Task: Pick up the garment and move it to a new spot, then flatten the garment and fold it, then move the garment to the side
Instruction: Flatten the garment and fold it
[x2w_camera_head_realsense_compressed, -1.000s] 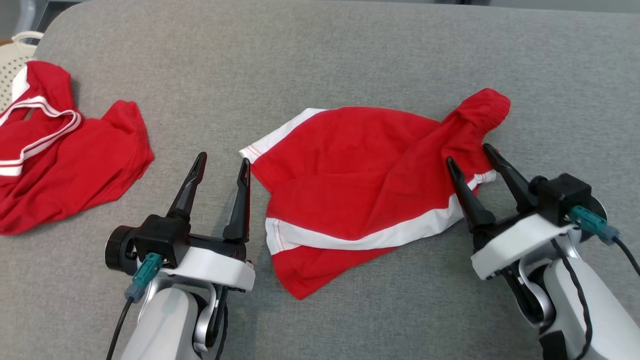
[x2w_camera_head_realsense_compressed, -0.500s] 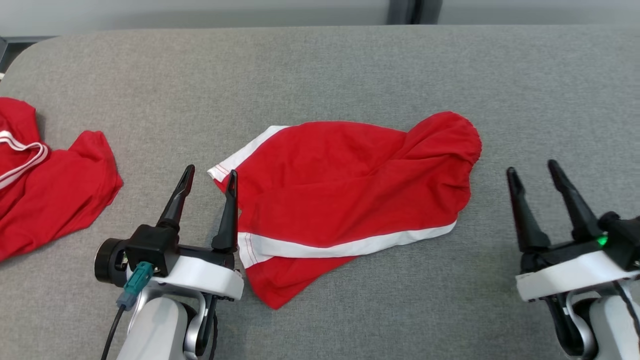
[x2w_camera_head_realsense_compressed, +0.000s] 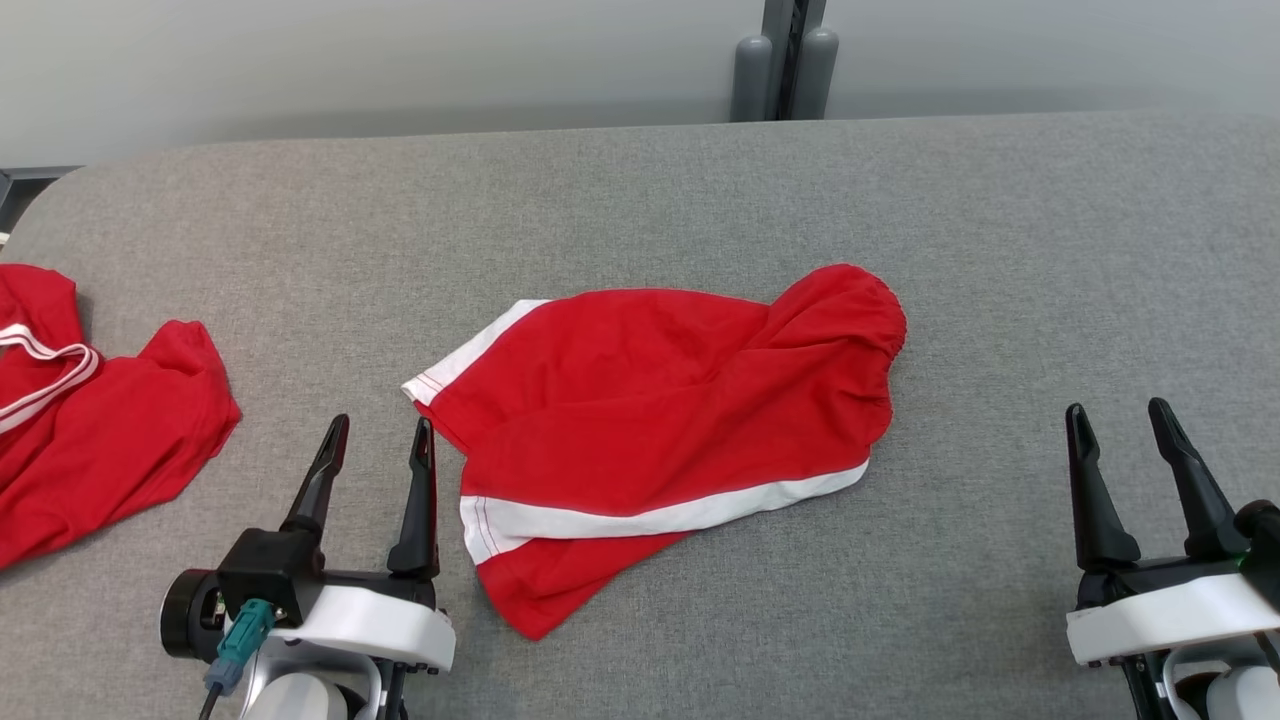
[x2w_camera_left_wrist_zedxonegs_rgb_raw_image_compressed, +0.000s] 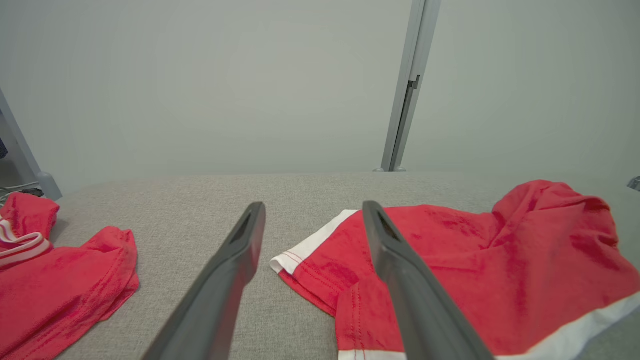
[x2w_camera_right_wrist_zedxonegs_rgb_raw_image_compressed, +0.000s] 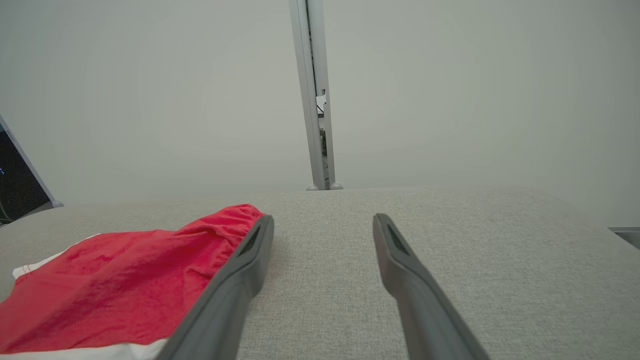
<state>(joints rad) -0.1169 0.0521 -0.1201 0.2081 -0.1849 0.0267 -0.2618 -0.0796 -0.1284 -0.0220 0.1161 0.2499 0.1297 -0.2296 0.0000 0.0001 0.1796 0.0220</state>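
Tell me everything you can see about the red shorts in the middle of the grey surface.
The red shorts look like thin soft fabric, with a white stripe across one leg and a white hem at the far left corner. The gathered elastic waistband points to the right. They lie crumpled, not flat, on the grey padded surface. The open left gripper stands beside them, not gripping.

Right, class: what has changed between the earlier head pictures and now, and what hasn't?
The right end effector, open, pulled back rightward off the red white-trimmed cloth shorts, whose raised elastic corner slumped. The camera tilted up too. The left end effector stayed open beside the shorts; the other red garment stayed put.
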